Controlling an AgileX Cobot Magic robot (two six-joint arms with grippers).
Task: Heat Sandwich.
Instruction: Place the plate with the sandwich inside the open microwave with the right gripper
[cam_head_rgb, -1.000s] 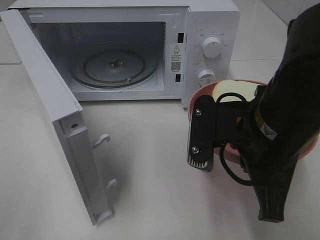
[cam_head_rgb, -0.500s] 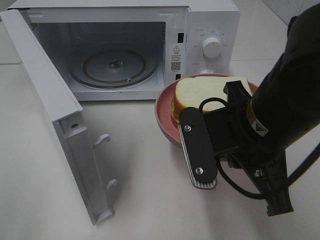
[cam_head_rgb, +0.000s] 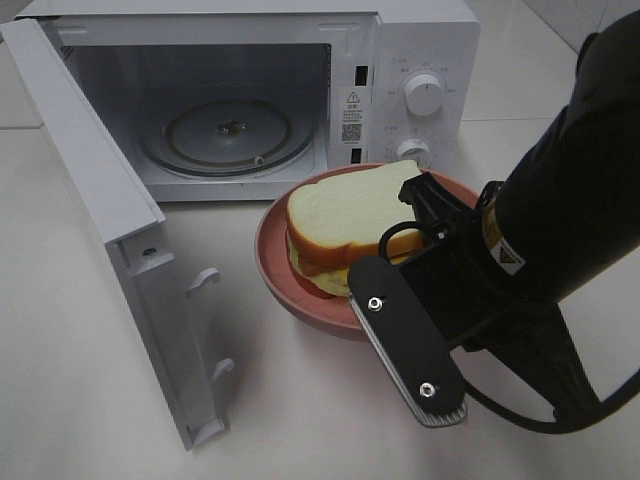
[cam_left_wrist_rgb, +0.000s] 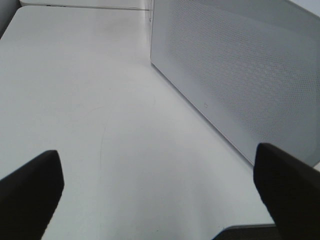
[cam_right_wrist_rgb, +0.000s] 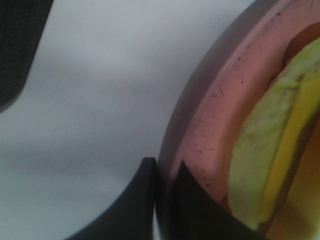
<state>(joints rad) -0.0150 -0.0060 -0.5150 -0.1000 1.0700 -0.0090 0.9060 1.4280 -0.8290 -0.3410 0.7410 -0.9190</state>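
Note:
The sandwich (cam_head_rgb: 345, 215), thick white bread with yellow cheese and pale filling, lies on a round pink plate (cam_head_rgb: 275, 265) in front of the open microwave (cam_head_rgb: 420, 40). My right gripper (cam_head_rgb: 422, 197) is shut on the plate's right rim. The right wrist view shows its fingertips (cam_right_wrist_rgb: 167, 172) pinching the pink rim (cam_right_wrist_rgb: 215, 115), with the sandwich's yellow and green edge (cam_right_wrist_rgb: 270, 165) beside them. My left gripper (cam_left_wrist_rgb: 160, 195) is open above bare table next to the door's outer face (cam_left_wrist_rgb: 240, 80); it does not show in the exterior high view.
The microwave door (cam_head_rgb: 110, 230) stands swung out to the left, its latch hooks facing the plate. A glass turntable (cam_head_rgb: 225, 135) lies inside the cavity. Two knobs (cam_head_rgb: 425, 95) sit on the right panel. The right arm's black body (cam_head_rgb: 560, 230) covers the table's right side.
My right gripper has carried the plate with the sandwich leftward and nearer, from beside the control panel to in front of the microwave's opening. More of the sandwich now shows.

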